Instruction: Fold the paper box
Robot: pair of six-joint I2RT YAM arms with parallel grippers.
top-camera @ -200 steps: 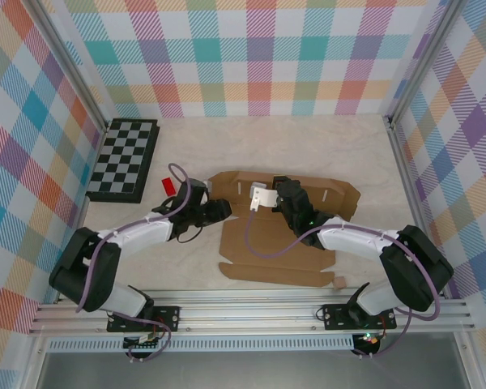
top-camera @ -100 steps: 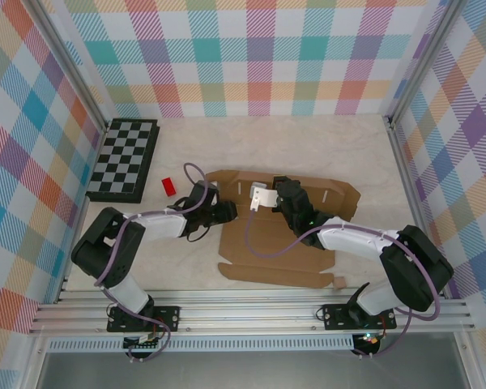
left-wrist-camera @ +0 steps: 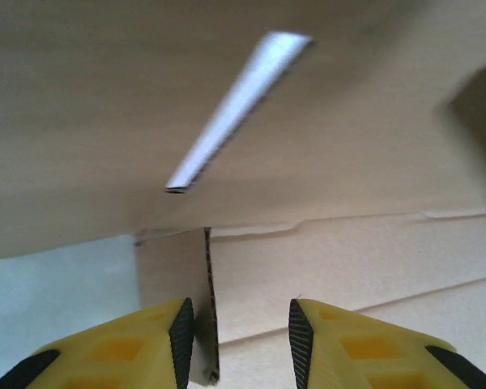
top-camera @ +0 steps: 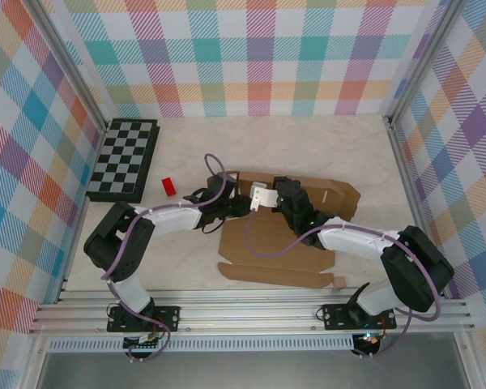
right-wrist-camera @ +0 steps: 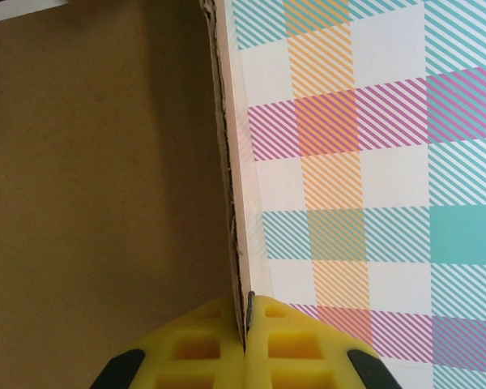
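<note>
Right of the chessboard (top-camera: 123, 159), the paper box (top-camera: 267, 239) is laid mostly flat. Only its far panel (top-camera: 316, 191) seems raised, so most folds are judged still to be done. The left gripper (left-wrist-camera: 239, 332) is held part-open, a side flap (left-wrist-camera: 172, 271) edge taken between the jaws but not pinched. Further right, the right gripper (right-wrist-camera: 247, 324) is clamped on the panel's edge.

paper box (top-camera: 271, 235): brown die-cut sheet, mostly flat (rear flap raised)

Box (top-camera: 267, 274) is plain matt brown cardboard with raw corrugated edges, no coating at all. Fingers (left-wrist-camera: 113, 352) look like smooth yellow plastic with black rubbery pads (left-wrist-camera: 182, 332). Table (top-camera: 186, 267) is matt, pale, kinda stone-ish. Rails (top-camera: 251, 312) are brushed metal.
</note>
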